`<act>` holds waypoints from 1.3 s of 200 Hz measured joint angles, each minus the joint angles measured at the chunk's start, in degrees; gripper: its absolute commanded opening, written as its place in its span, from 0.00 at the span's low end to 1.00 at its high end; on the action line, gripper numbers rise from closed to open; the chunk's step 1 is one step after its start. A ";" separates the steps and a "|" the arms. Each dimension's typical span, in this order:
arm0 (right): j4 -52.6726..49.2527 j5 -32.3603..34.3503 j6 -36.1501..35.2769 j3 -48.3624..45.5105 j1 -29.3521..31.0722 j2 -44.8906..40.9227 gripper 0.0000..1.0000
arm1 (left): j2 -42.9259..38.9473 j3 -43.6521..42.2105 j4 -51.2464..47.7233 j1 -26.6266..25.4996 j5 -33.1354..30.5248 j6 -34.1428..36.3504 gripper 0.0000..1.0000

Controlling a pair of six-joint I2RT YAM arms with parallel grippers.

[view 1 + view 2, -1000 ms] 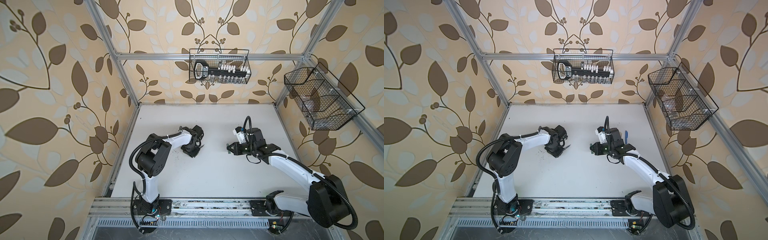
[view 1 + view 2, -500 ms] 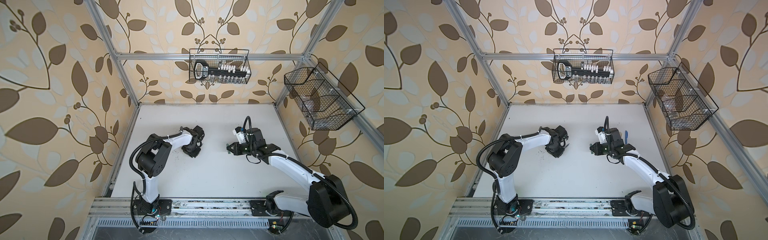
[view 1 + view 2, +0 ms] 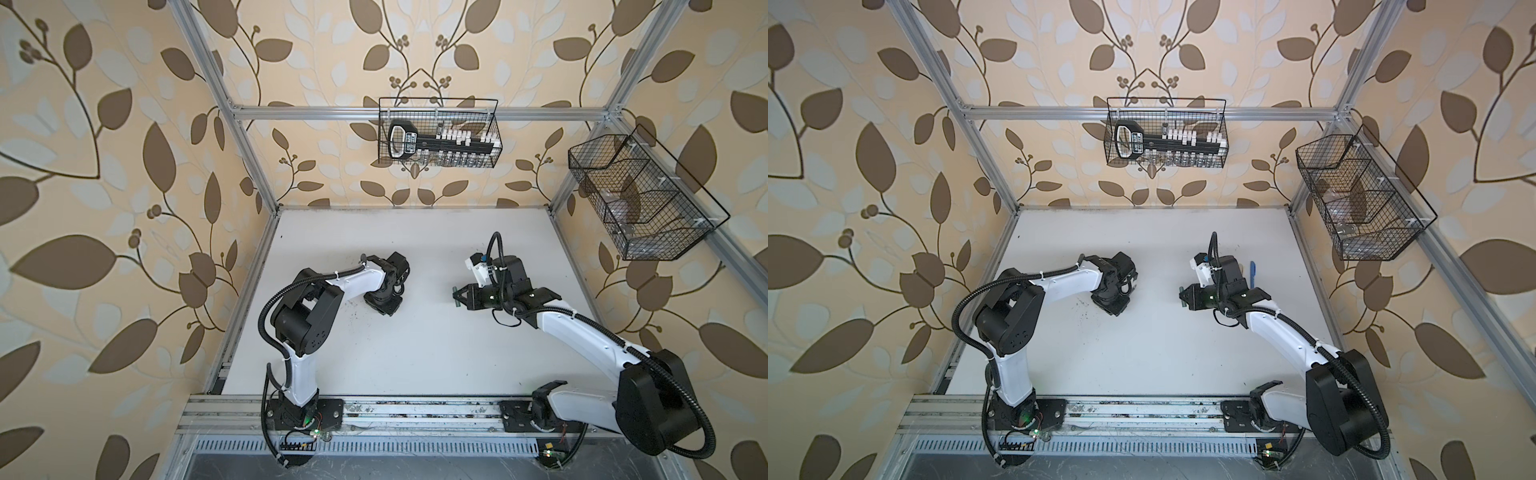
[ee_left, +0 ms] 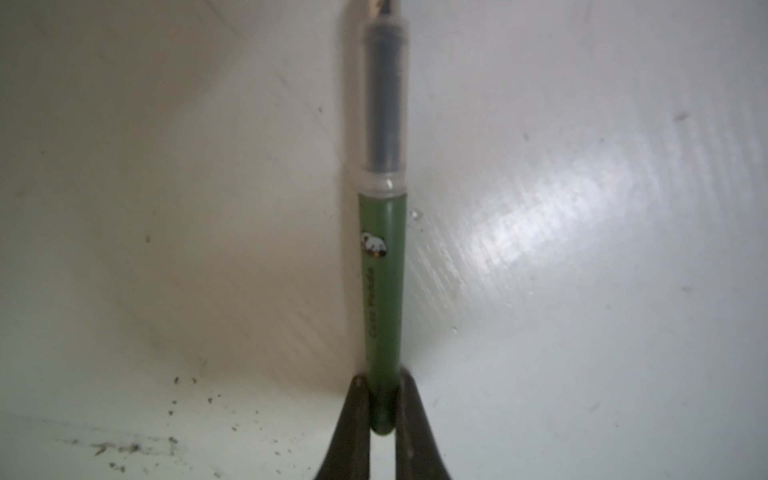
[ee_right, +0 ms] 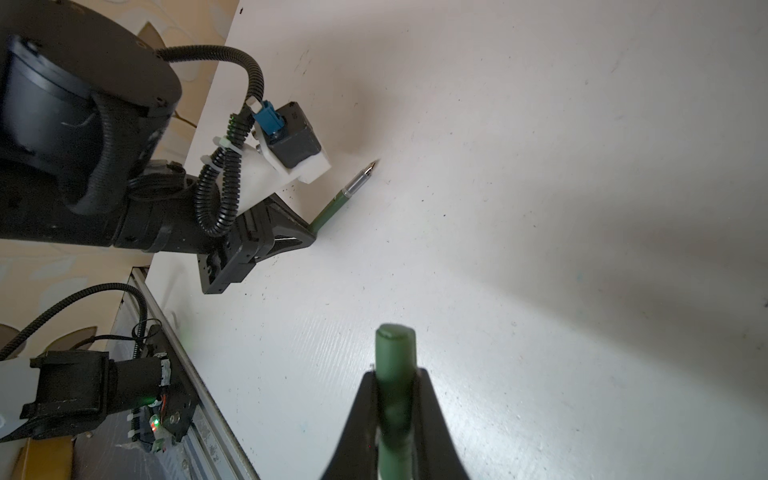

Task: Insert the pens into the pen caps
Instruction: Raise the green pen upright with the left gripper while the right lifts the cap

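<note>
My left gripper (image 4: 382, 399) is shut on the rounded rear end of a dark green pen (image 4: 382, 291). The pen has a clear grip section and a dark tip. In the right wrist view that pen (image 5: 332, 210) slants from the left gripper (image 5: 311, 232) with its tip at the white table. My right gripper (image 5: 395, 386) is shut on a dark green pen cap (image 5: 395, 353), held above the table right of centre in both top views (image 3: 456, 296) (image 3: 1182, 297). A blue pen (image 3: 1252, 272) lies behind the right arm in a top view.
A wire basket (image 3: 438, 133) with a black tool hangs on the back wall, and a second wire basket (image 3: 640, 199) hangs on the right wall. An aluminium rail (image 3: 415, 411) runs along the front edge. Dark specks (image 4: 183, 399) dot the table by the left gripper.
The left gripper's jaws have closed onto the green pen. Both arms have stayed almost in place, and the right gripper still holds the green cap.
</note>
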 measured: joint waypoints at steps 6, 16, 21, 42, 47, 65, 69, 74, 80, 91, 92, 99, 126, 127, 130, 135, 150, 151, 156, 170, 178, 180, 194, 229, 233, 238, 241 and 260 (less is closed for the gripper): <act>0.09 0.00 0.02 -0.02 0.00 0.00 0.11 | -0.35 -0.46 0.55 0.00 0.00 0.00 0.00; 0.26 0.00 0.00 0.00 0.00 0.00 0.11 | -1.07 -1.36 1.81 0.00 0.17 -0.02 0.00; 0.33 0.00 0.00 0.00 0.00 0.00 0.11 | -1.36 -1.79 2.67 -0.02 0.24 -0.02 0.00; 0.66 -0.15 0.00 0.00 0.00 -0.02 0.11 | -3.19 -3.93 6.38 -0.04 0.52 -0.20 0.00; 0.70 -0.17 0.00 0.00 0.00 -0.02 0.10 | -3.80 -4.57 7.21 -0.04 0.57 -0.28 0.00; 1.20 -0.37 -0.02 -0.02 0.15 -0.68 0.08 | -8.13 -7.52 10.54 -0.02 1.66 -1.29 0.00; 1.36 -0.39 -0.02 0.00 0.22 -1.03 0.08 | -9.49 -8.22 11.28 -0.04 2.01 -1.46 0.00; 1.57 -0.42 -0.04 0.00 0.37 -1.55 0.08 | -11.23 -9.22 12.33 -0.02 2.43 -1.70 0.00; 2.01 -0.44 -0.09 -0.02 0.59 -2.49 0.08 | -13.70 -10.47 13.77 -0.02 3.26 -2.14 0.00; 3.13 -0.55 -0.22 -0.02 1.11 -4.59 0.07 | -19.32 -13.18 16.96 -0.04 5.27 -3.02 0.00; 3.23 -0.55 -0.22 -0.02 1.20 -4.85 0.07 | -19.63 -13.38 17.25 -0.04 5.40 -3.10 0.00; 4.07 -0.61 -0.26 -0.02 1.64 -6.43 0.07 | -23.52 -15.28 19.50 -0.04 6.73 -3.61 0.00; 7.93 -1.03 -0.66 0.00 3.43 -11.91 0.06 | -36.59 -21.07 26.43 -0.04 12.31 -4.85 0.00; 8.09 -1.03 -0.68 0.02 3.50 -12.13 0.06 | -37.03 -21.29 26.71 -0.04 12.52 -4.87 0.00; 8.48 -1.07 -0.70 0.02 3.69 -12.55 0.06 | -38.07 -21.73 27.32 -0.04 13.16 -5.05 0.00; 9.09 -1.16 -0.68 0.07 4.02 -13.09 0.06 | -39.45 -22.45 28.46 -0.04 14.29 -5.22 0.00; 10.67 -1.20 -0.66 0.33 5.27 -14.32 0.06 | -42.77 -24.50 31.56 -0.04 18.49 -6.01 0.00; 10.73 -1.20 -0.66 0.35 5.35 -14.34 0.06 | -42.88 -24.59 31.69 -0.04 18.71 -6.05 0.00; 11.30 -1.18 -0.66 0.50 5.97 -14.60 0.06 | -43.74 -25.38 32.79 -0.04 20.15 -6.25 0.00; 12.59 -1.18 -0.61 0.85 7.76 -15.13 0.06 | -45.46 -27.26 34.67 -0.04 22.95 -6.84 0.00; 13.35 -0.94 -0.59 1.01 9.09 -15.52 0.06 | -46.49 -28.48 35.74 -0.04 24.04 -7.21 0.00; 13.51 -0.92 -0.59 1.05 9.42 -15.63 0.06 | -46.73 -28.79 35.95 -0.04 24.22 -7.32 0.00; 15.02 -0.50 -0.57 1.29 11.56 -16.44 0.06 | -49.03 -31.19 37.88 -0.04 25.68 -7.63 0.00; 20.44 0.22 0.04 1.75 15.17 -18.05 0.06 | -53.27 -33.46 40.65 -0.04 30.25 -8.22 0.00; 20.92 0.33 0.09 1.90 15.45 -18.05 0.06 | -53.57 -33.46 41.03 -0.04 30.67 -8.37 0.00; 21.55 0.59 0.17 2.19 15.85 -18.03 0.06 | -53.92 -33.46 41.38 -0.04 31.30 -8.41 0.00; 21.81 0.74 0.26 2.34 16.00 -18.03 0.06 | -54.10 -33.46 41.55 -0.04 31.63 -8.50 0.00; 24.00 1.40 0.42 3.30 17.11 -18.03 0.06 | -55.25 -33.46 42.21 -0.04 32.83 -8.66 0.00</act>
